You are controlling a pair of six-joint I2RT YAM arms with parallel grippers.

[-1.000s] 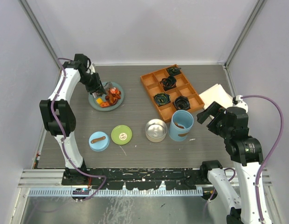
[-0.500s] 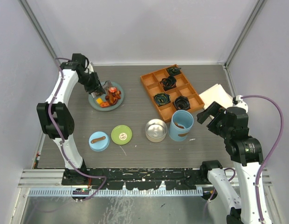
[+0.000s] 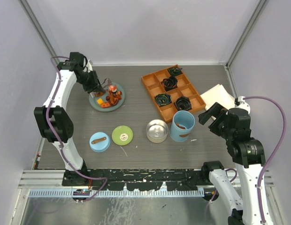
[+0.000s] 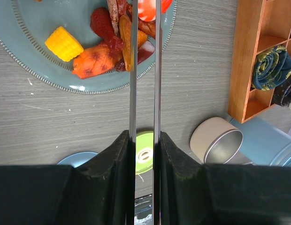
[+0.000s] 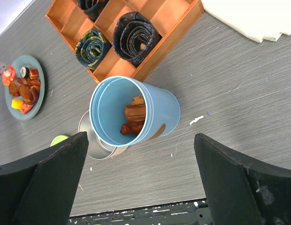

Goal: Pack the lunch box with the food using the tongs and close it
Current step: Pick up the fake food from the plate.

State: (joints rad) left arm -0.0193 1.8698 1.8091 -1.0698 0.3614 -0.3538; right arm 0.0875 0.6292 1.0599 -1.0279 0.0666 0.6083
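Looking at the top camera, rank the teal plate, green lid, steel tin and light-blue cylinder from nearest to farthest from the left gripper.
From the left gripper:
1. Teal plate, right beside it, far left.
2. Green lid, near side, left of centre.
3. Steel tin, near centre.
4. Light-blue cylinder, right of the tin.

The tongs [image 4: 157, 84] are polished metal, bright as a mirror. The fingers [image 4: 112, 159] of the left end effector [image 4: 144, 140] are matt black plastic, faintly grainy. The food [image 4: 96, 61] shines like glossy plastic on a smooth teal plate [image 4: 23, 33] with a beaded rim. The table [image 4: 65, 122] is matt grey with a fine grain. The steel tin [image 4: 220, 145] looks brushed and dull, and the light-blue cylinder [image 5: 159, 108] is smooth and satiny. The orange tray [image 4: 246, 56] looks like matt wood, and its dark coils [image 4: 270, 70] look like rolled cloth.
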